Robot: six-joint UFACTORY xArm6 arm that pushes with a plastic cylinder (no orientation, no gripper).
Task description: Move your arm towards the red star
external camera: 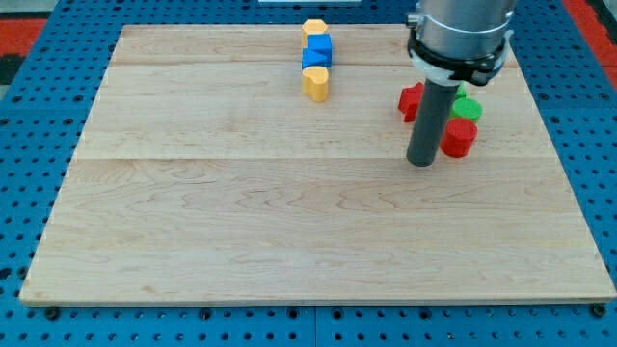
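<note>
The red star [412, 102] lies at the view's upper right of the wooden board, partly hidden behind my rod. My tip [421, 162] rests on the board just below the star and touching or nearly touching the left side of a red cylinder [460, 138]. A green block [468, 106], shape unclear, sits just above the red cylinder and right of the star, partly hidden by the arm.
A column of blocks stands at the view's top centre: a yellow hexagonal block [313, 28], a blue cube [317, 51] and a yellow rounded block [315, 83]. The wooden board [241, 212] lies on a blue perforated table [29, 116].
</note>
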